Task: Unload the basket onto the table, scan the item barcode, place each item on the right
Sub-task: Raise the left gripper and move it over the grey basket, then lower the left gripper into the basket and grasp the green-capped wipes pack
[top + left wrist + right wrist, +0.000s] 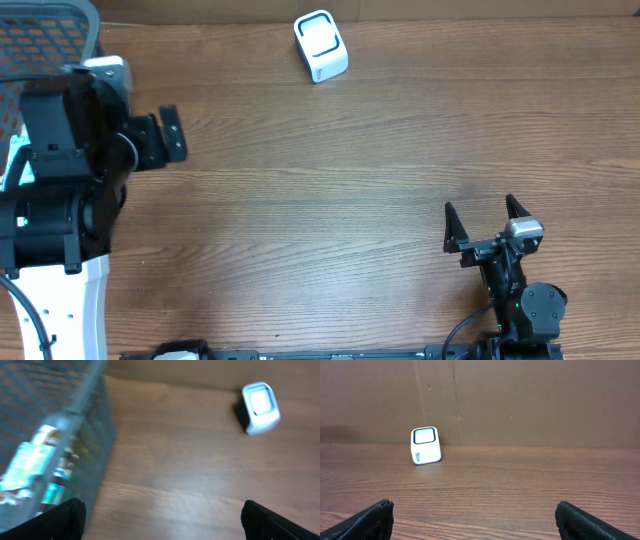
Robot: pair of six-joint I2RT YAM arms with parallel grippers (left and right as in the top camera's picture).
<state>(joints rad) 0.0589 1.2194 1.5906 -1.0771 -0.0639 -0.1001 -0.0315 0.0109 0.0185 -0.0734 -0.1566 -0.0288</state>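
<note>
Noted a white scanner (320,46) standing on the wooden counter (350,200) close to its far edge, window facing the near side. Found a grey mesh basket (50,35) well to the left of the scanner, at the counter's far left corner. Made out packaged items (27,467) inside the basket through the mesh in the left wrist view: white and teal wrappers, too blurred to read any label or barcode. Logged the left jaws spread wide, gripping nothing, just beside the basket's right wall, between basket and scanner but far nearer the basket. Saw from that wrist both fingertips (65,520) at the bottom corners of the view, bare counter between them, items up and to the left behind the mesh, scanner (259,407) up and to the right. Logged the right jaws likewise fully parted and empty, well apart from the scanner on its near-right side, about midway across the counter's depth. Saw from the right wrist the scanner (425,445) far ahead, left of centre, within the span of the dark fingertips (370,520). Put both sets of jaws apart from items and scanner.
</note>
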